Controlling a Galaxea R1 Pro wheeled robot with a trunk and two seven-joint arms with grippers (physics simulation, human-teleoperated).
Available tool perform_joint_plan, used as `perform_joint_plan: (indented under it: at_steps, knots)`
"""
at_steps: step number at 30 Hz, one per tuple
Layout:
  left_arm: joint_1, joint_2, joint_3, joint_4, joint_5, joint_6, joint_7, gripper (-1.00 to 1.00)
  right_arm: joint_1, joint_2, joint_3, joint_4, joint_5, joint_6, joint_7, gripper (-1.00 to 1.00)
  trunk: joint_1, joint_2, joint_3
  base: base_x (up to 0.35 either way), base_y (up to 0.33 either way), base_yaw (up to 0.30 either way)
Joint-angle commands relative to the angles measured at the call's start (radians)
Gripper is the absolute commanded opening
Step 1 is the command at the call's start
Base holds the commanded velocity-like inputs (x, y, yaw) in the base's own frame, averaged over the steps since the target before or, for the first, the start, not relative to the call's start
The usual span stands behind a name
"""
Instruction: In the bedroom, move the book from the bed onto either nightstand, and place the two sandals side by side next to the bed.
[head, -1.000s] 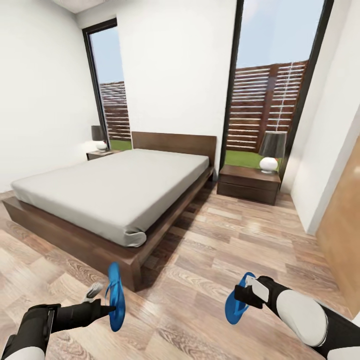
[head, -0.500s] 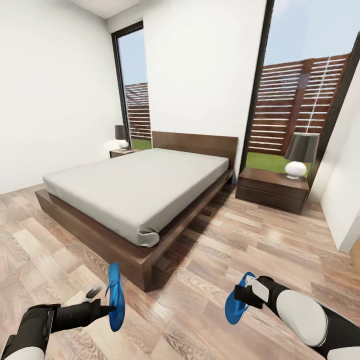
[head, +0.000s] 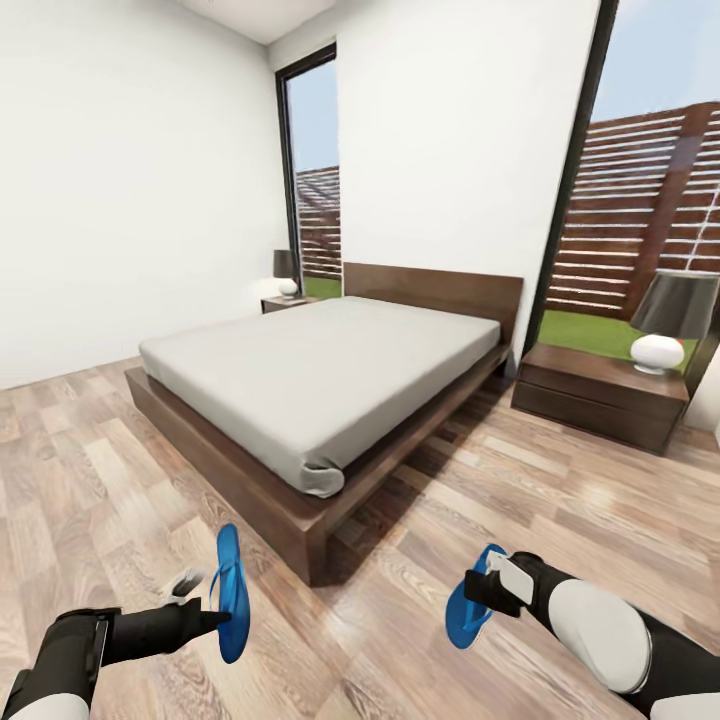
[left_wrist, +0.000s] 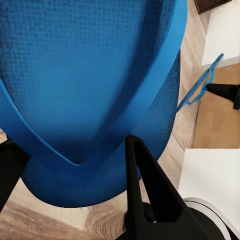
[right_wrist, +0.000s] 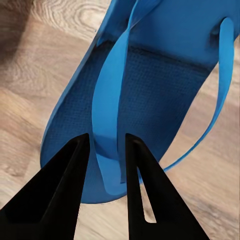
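I hold one bright blue sandal in each hand above the wood floor. My left gripper (head: 222, 618) is shut on a sandal (head: 231, 592) that stands on edge; up close its blue sole (left_wrist: 90, 75) sits between the black fingers (left_wrist: 145, 190). My right gripper (head: 478, 598) is shut on the other sandal (head: 464, 612), pinching a thong strap (right_wrist: 107, 125) between its fingers (right_wrist: 65, 195). The bed (head: 320, 375) with its pale mattress lies ahead, its near corner between my arms. One nightstand (head: 600, 395) stands right of it, another (head: 284, 302) far left. The book is not on the visible mattress.
A lamp with a dark shade (head: 672, 320) sits on the right nightstand, a smaller lamp (head: 287, 271) on the far one. Tall black-framed windows (head: 312, 180) flank the headboard. Open plank floor (head: 90, 470) stretches left of the bed and between bed and right nightstand.
The whole view has swung left: bed and nightstands shifted to the right in the picture. Both arms and their sandals keep the same pose.
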Motion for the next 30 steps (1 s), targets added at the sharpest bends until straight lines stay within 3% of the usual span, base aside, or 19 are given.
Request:
perform_joint_plan:
  at_steps: [1, 30]
  knots:
    - [-0.002, -0.001, 0.005, -0.001, -0.010, 0.011, -0.010, -1.00, -0.001, -0.001, -0.006, 0.001, 0.009, 0.002, 0.005, -1.00, 0.000, 0.000, -0.001, 0.099, -0.110, 0.263]
    - [-0.002, -0.001, 0.005, -0.001, -0.010, 0.011, -0.010, -1.00, -0.001, 0.000, -0.006, 0.001, 0.008, 0.002, 0.005, -1.00, 0.000, 0.000, -0.001, 0.099, -0.142, 0.263]
